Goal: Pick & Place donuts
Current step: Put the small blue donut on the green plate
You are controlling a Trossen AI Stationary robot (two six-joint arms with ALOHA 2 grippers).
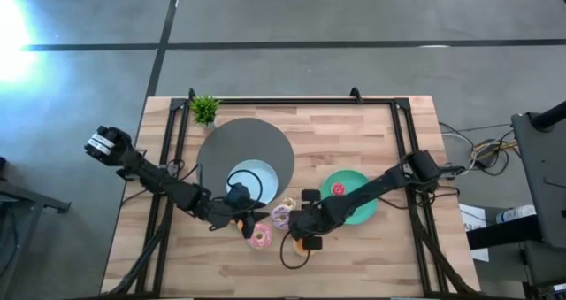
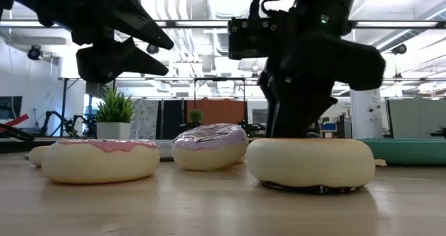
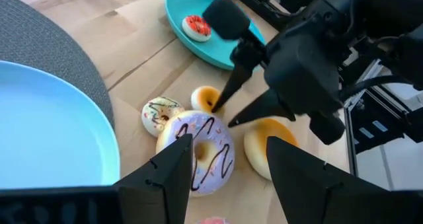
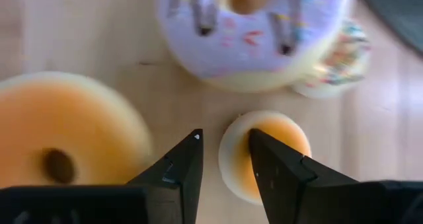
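Resting at the near edge of the wooden surface (image 1: 371,256), a pink-frosted donut (image 1: 260,238) lies flat beside a large orange-topped donut (image 1: 311,243); in the low view the pink one (image 2: 101,159) sits left and the pale side of the orange one (image 2: 311,162) sits right, close to the lens. Just behind them lies the lilac donut (image 1: 281,217) with dark drizzle, and touching it on one side a smaller white sprinkled donut (image 3: 160,113). A small orange donut (image 4: 264,154) lies near the lilac one and the big orange one.

Over this cluster the right gripper (image 1: 305,227) points down at the small orange donut, its jaws open a little, one fingertip (image 4: 195,139) on the bare wood just beside the donut and the other over its frosting, gripping nothing. The left gripper (image 1: 248,220) hovers above the lilac donut, apart from it, with jaws partly open and empty.

Farther back, a light-blue plate (image 1: 256,172) rests on a grey round mat (image 1: 221,145) at the left, and a green plate (image 1: 361,207) at the right carries a red-frosted donut (image 1: 337,190). A small potted plant (image 1: 204,110) stands at the far left corner.
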